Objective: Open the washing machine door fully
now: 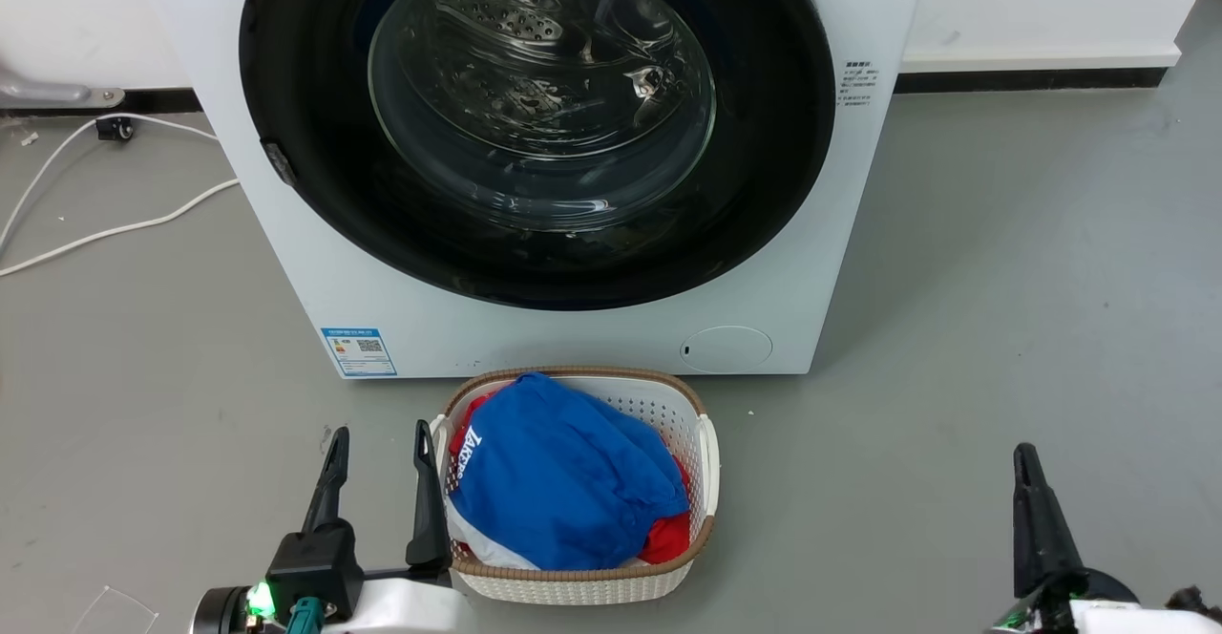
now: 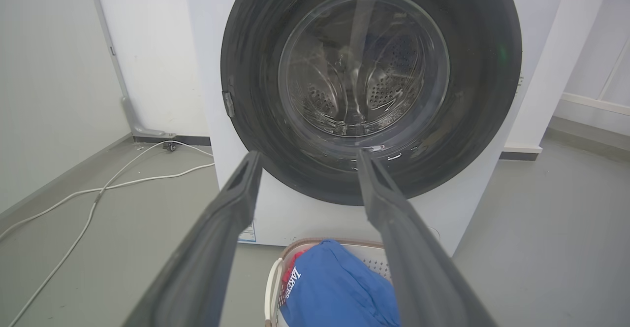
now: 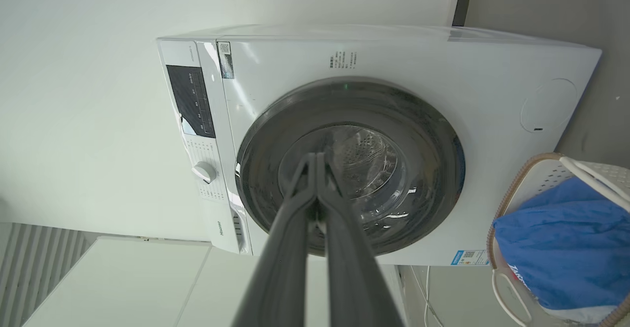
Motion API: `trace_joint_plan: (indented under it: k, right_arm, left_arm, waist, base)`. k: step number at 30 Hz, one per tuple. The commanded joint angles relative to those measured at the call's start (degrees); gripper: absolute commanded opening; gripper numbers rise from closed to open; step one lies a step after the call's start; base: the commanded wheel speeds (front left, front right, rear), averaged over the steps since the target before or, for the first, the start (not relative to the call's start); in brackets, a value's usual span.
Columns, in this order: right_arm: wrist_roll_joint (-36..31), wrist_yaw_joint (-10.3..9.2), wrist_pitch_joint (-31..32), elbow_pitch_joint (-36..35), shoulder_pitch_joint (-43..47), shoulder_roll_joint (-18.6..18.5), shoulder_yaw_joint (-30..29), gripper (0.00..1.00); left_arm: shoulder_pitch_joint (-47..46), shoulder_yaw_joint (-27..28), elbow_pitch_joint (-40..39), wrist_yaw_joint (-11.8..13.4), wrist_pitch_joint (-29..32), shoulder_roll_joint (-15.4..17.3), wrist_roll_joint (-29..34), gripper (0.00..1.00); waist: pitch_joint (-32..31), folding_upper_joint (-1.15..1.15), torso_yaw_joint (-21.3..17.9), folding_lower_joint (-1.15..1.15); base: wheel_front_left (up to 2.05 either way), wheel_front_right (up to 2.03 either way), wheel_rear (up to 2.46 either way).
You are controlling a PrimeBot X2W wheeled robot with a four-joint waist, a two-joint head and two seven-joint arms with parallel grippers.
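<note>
1. At the lower left of the head view, the left claw hangs with its fingers spread and nothing between them, just beside the left rim of the laundry basket. A careless reach forward from there could nudge or tip the basket.
2. In the middle of the right wrist view, the right claw has its fingers pressed together and holds nothing. Closed like this it can push or hook, but it cannot pinch an edge.
3. The door is glossy and rounded, so fingers would likely slide off unless they catch a real lip.
4. A small grey tab sits on the door's left edge in the head view. I cannot tell whether it is the catch or the hinge, and pulling at the hinge side would strain the door and not open it.
5. The basket, heaped with blue cloth, stands close below the door, so it may crowd an arm following the swing.
6. A white cable lies on the floor at the left and could snag a wheel.
7. The door fills the upper centre of the head view, set in the washing machine. It looks shut flat against the white front: a black ring around a clear bulging window, with the steel drum behind.
</note>
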Motion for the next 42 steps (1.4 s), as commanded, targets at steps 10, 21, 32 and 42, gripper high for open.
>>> trace_joint_plan:
  k: [10,21,32,42]
  right_arm:
    - [5.56,0.02,9.65,-3.89,1.25,-0.88,-3.08,0.0]
    - [3.91,0.02,14.74,-4.34,2.0,-0.3,-4.1,0.0]
    - [2.35,0.02,14.35,-3.43,0.55,0.04,-4.19,0.0]
    - [2.94,0.02,14.87,1.35,-7.43,-1.69,-9.93,0.0]
  left_arm:
    - [0.29,0.04,0.05,0.45,-0.16,-0.07,0.14,1.0]
    - [0.36,0.05,-0.05,0.45,-0.16,-0.08,0.19,1.0]
    - [0.12,0.2,-0.23,0.37,-0.16,-0.08,0.47,1.0]
    - [-2.8,-0.25,-1.13,0.44,-0.16,-0.08,1.61,1.0]
  waist:
    - [0.08,0.0,0.13,0.0]
    - [0.15,0.0,0.19,0.0]
    - [0.73,0.0,0.1,0.0]
    - [4.91,0.0,1.19,0.0]
  base:
    - [0.0,0.0,0.0]
    - [0.0,0.0,0.0]
    - [0.0,0.0,0.0]
    - [0.0,0.0,0.0]
